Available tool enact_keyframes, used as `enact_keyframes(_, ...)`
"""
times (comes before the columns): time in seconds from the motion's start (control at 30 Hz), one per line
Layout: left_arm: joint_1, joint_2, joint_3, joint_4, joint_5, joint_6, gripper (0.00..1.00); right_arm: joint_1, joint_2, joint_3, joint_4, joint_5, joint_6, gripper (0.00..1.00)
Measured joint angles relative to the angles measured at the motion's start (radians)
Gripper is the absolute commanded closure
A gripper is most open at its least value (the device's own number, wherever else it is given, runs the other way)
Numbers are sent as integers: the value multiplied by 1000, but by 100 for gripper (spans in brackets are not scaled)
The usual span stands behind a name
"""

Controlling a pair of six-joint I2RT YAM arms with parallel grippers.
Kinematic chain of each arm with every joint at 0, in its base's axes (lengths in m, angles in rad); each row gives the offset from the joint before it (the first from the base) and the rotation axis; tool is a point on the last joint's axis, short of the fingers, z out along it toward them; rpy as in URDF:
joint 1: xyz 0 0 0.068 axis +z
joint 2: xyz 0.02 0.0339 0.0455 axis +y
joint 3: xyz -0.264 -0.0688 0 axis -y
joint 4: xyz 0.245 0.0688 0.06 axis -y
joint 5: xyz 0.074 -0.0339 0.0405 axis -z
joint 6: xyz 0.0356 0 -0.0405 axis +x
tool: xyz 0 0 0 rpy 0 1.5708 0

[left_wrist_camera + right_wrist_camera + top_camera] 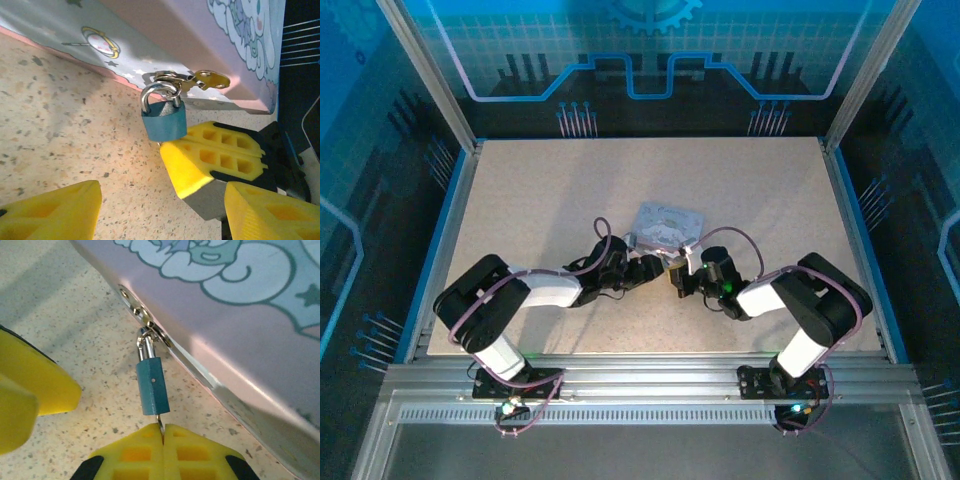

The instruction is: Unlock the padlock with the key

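Observation:
A small blue padlock point(164, 122) point(152, 387) hangs by its steel shackle from the latch of the pastel tin box point(665, 225). The thin metal key point(160, 424) sticks into the padlock's underside. My right gripper point(163, 431) point(678, 275) is shut on the key, and its yellow fingers point(210, 160) sit just below the lock. My left gripper point(161, 212) point(655, 268) is open, a short way in front of the lock and apart from it. One of the left gripper's fingers point(35, 385) shows beside the lock.
The tin box's cartoon-printed side point(240, 30) point(240, 300) rises right behind the lock. A brass tab point(212, 79) hangs at the metal latch point(142, 315). The speckled table point(540, 200) lies below, bounded by a blue rim.

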Motion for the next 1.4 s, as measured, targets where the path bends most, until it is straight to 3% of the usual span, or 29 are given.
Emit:
enact_keyframes(0.7, 24, 21, -116, 266, 0, -137, 41, 69, -41, 16, -92, 3, 215, 95)
enact_keyframes(1.4, 25, 99, -131, 349, 0, -238, 50, 84, -27, 35, -83, -23, 360, 94)
